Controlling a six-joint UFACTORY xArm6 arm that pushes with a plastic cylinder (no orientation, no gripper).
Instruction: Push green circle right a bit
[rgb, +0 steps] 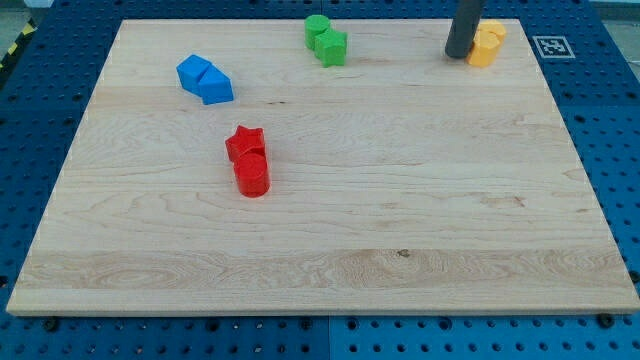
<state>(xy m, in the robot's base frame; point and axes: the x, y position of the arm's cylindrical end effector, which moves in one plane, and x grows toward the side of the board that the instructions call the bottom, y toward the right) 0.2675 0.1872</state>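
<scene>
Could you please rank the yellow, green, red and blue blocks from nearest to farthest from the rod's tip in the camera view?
From my tip, at the view's top right:
1. Yellow blocks, right beside it.
2. Green circle and its green neighbour, top centre.
3. Red star and red cylinder, left of centre.
4. Blue blocks, upper left.

Only a short dark rod (462, 28) in view, entering at the top edge of the frame, right of centre. Thick, round, near upright, leaning very slightly toward the view's left as it descends. Cut off by the frame's top, so nothing of the arm above it to be seen. My tip (458, 55) down at the surface, in the upper right of the frame, blunt and flat-ended, partly in its own small shadow.
</scene>
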